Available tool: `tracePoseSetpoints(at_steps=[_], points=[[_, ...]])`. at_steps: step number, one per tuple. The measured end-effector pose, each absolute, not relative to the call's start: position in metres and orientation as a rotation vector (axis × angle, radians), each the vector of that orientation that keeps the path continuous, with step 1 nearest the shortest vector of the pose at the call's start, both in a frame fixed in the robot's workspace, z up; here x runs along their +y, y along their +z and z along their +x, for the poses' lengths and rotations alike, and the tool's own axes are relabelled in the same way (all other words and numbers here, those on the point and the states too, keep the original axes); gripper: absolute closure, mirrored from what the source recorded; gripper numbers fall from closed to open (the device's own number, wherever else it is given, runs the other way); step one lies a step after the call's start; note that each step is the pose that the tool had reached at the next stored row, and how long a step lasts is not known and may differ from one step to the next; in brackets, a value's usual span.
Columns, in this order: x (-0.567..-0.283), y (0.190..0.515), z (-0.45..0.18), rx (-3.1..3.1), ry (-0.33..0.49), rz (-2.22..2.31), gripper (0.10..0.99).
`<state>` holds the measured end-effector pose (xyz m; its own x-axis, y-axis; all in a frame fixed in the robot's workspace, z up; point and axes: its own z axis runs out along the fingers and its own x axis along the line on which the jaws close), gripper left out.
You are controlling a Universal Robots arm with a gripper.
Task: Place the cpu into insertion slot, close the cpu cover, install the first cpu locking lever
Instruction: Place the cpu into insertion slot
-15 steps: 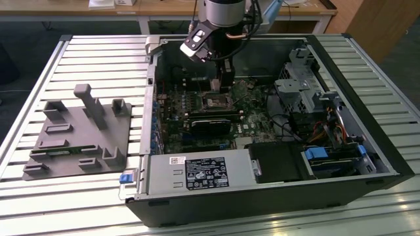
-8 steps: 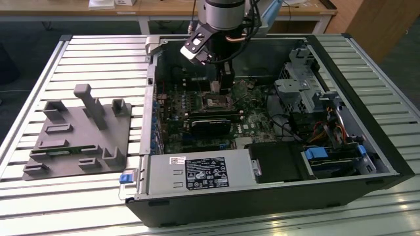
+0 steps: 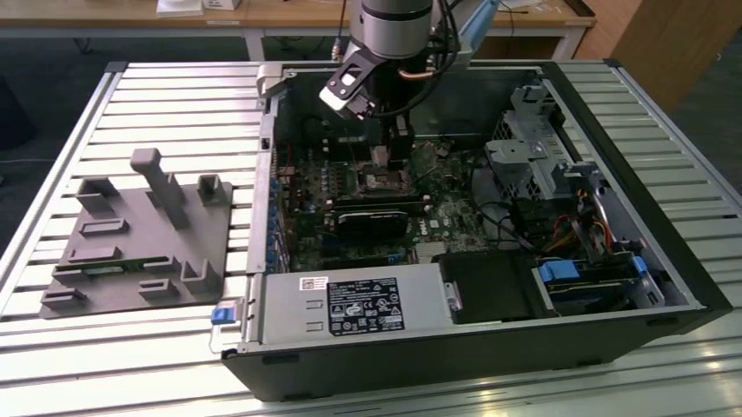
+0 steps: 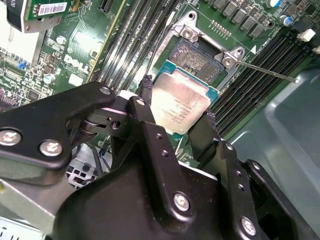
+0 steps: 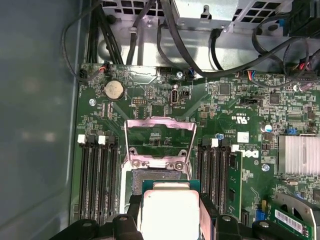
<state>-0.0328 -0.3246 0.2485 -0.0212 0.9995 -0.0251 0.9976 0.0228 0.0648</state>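
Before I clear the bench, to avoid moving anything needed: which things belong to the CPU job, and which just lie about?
In the job: gripper holding the cpu; insertion slot; cpu cover, open.
Lying about: grey fixture plate; power supply; coin battery.

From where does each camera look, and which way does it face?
Exterior view: off the arm, high beside the open computer case, looking down into it; the arm and gripper show.
Second wrist view: on the arm, looking past the gripper's fingers at the insertion slot.
First wrist view: on the arm, facing the open cpu cover.
Both wrist views share the cpu held in the gripper.
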Motion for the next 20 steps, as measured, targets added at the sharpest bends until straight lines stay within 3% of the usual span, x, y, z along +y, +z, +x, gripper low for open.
tracePoseSetpoints(at_steps=[20], points=[[-0.324, 0.235, -0.033, 2.199, 0.042, 2.151, 0.545]])
